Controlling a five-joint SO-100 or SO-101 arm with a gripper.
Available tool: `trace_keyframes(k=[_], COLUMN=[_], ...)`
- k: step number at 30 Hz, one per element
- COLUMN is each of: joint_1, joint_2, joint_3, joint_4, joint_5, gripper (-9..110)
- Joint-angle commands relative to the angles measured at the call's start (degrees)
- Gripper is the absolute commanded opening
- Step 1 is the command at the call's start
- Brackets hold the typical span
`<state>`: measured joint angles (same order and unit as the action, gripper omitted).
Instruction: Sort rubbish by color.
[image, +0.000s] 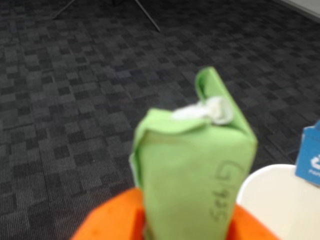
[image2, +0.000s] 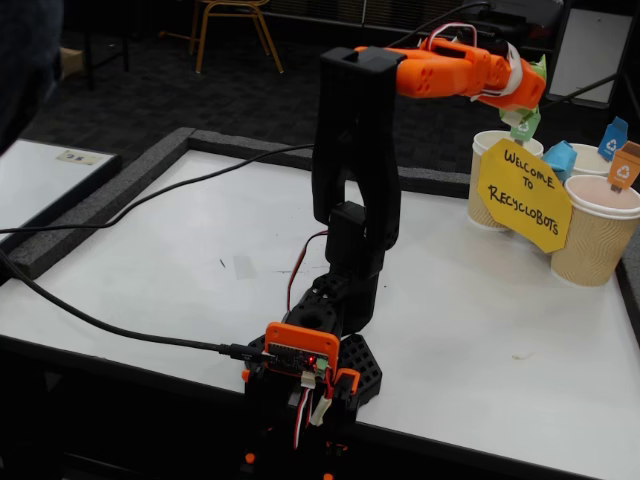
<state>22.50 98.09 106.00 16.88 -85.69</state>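
Green rubbish (image: 192, 170), pinched between the orange gripper's (image: 187, 225) fingers, hangs above the cup with the green tag (image2: 492, 175) at the worktop's far right corner, so this piece seems nearly sorted; a blue lump is by the cups, and any orange lumps are out of sight.

"Welcome to Recyclobots" on yellow sign (image2: 524, 193); illegible handwriting on green lump (image: 192, 175).

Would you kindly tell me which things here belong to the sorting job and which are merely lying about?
Job:
green lump, held in the gripper
blue lump by the cups
three paper cups with colour tags
gripper, above the cups in the fixed view

Lying about:
yellow sign
cables on the table
chair behind
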Motion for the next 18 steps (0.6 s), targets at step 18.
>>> trace_keyframes(k=[18], joint_1=[0.9], joint_2=[3.7], joint_3=[-8.3], joint_4=[-1.9], joint_5=[-0.7], gripper=[17])
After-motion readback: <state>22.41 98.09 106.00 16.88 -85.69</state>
